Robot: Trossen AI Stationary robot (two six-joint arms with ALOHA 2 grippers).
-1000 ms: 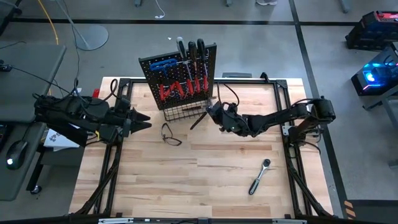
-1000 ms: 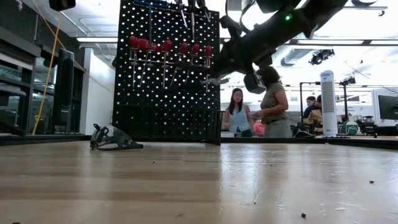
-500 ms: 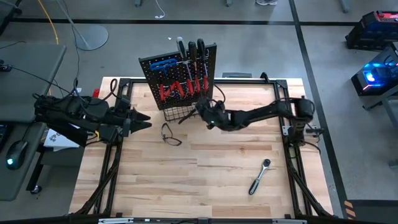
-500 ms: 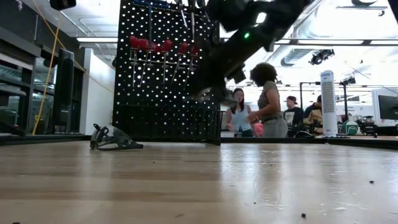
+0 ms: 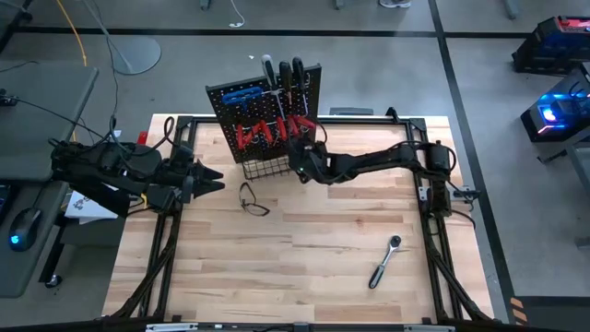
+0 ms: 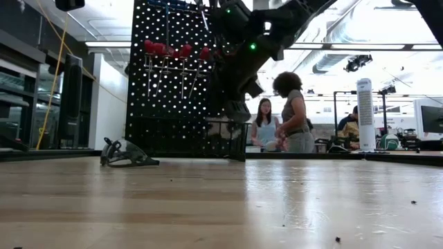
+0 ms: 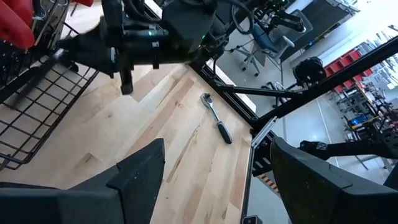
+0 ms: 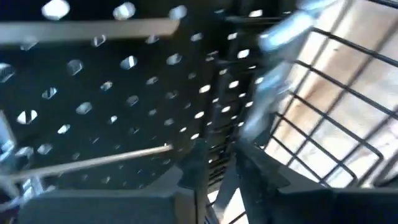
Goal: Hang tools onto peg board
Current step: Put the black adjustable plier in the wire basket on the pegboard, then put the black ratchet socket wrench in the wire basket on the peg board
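Observation:
The black peg board (image 5: pixel 267 115) stands upright at the table's far side. Red-handled screwdrivers (image 5: pixel 267 134), a blue-handled key (image 5: pixel 244 93) and black-handled tools (image 5: pixel 290 72) hang on its hooks. A wire basket (image 5: pixel 263 169) runs along its foot. My right gripper (image 5: pixel 297 166) is at the basket's right end, close before the board (image 8: pixel 112 93). A blurred silver bar (image 8: pixel 273 74) shows just beyond it over the basket's wires (image 8: pixel 329 93). My left gripper (image 5: pixel 214 178) waits open at the table's left edge. The glasses (image 5: pixel 253 199) and the chrome ratchet (image 5: pixel 385 261) lie flat on the table.
The glasses lie just in front of the basket, between the two grippers. The ratchet (image 7: pixel 216 116) lies alone in the near right part of the wooden top. A black frame borders the table (image 5: pixel 323 231). People stand in the room behind the board (image 6: pixel 291 114).
My right gripper has travelled toward the table's left edge, up to the peg board's basket, sinking a little and rolling its wrist. The thin dark tool that stuck out from it earlier no longer shows in the high view.

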